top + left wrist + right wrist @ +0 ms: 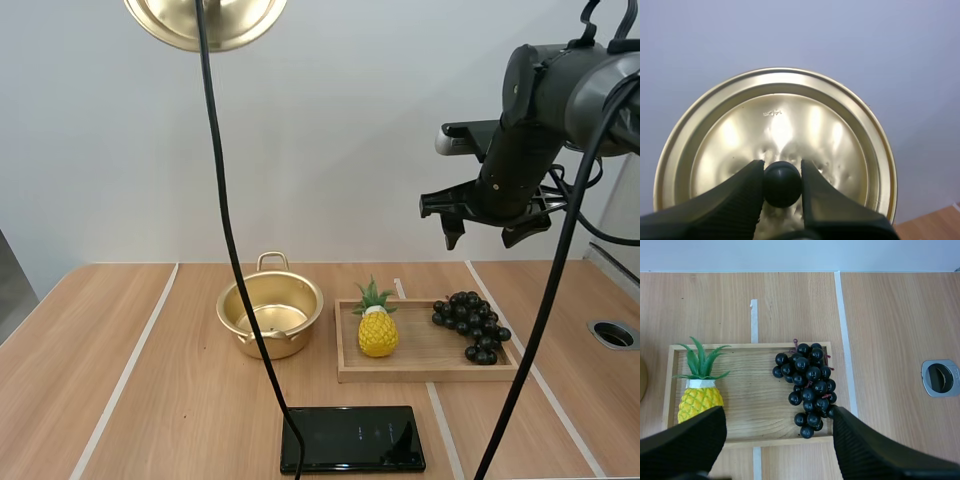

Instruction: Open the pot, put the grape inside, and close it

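Black glossy slab (352,438) flat at the near edge of the table (150,400), just in front of the wooden tray (420,372). Farther back and to the left, gold pot (290,345) upright and uncovered on the table, just beside the tray's left end, one loop handle toward the far side.

On the tray: toy pineapple (377,330) lying at the left end, bunch of grapes (472,325) lying at the right end, bare wood between the two. Round metal grommet (613,334) set into the table, off to the right of the tray.

High above the pot, well clear of the table: gold lid (205,20). Seen from the left wrist, left gripper (782,170) pinching the lid's black knob (782,183) between its ribbed fingers (740,195), the lid's top face toward the camera.

Right gripper (487,235) hanging in the air above the tray's right part, fingers spread wide and closed on nothing. From the right wrist, both fingers (690,440) well apart, with the grapes and part of the tray between them below and the pineapple beside the left one.
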### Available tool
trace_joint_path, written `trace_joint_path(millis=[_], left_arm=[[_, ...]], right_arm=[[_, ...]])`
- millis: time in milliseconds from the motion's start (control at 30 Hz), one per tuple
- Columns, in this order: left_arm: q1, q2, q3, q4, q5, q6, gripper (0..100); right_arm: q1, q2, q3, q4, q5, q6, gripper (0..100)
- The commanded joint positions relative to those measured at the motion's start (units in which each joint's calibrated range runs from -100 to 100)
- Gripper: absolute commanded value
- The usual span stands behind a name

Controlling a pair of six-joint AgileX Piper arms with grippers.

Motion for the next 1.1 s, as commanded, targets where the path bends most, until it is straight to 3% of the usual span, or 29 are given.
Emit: trace_joint_path(millis=[0,333,500,667,1067], left_arm=[[-0.02,-3.15,-2.39,0.41,-1.27,-1.0,0],[-0.02,-10.14,-11.07,0.41,-1.61,-1.12,0],[-0.02,-12.39,-15.53,0.2,0.34,-1.4,0],[-0.02,-13.82,-18.18,0.2,3.26,-1.4,0],[-0.02,-14.91,-18.51,0.19,8.07,-1.4,0]], right_arm=[[-0.25,-0.52,0.67,0.18,-2.2,-0.39,100],[-0.25,-0.42,8.7,-0.06,-10.82,-0.19,100],[-0.27,-0.42,13.15,-3.03,-16.51,0.12,100],[-0.27,2.64,14.0,-6.63,-16.62,2.74,100],[-0.27,10.2,14.0,-6.74,-18.78,2.96,100]])
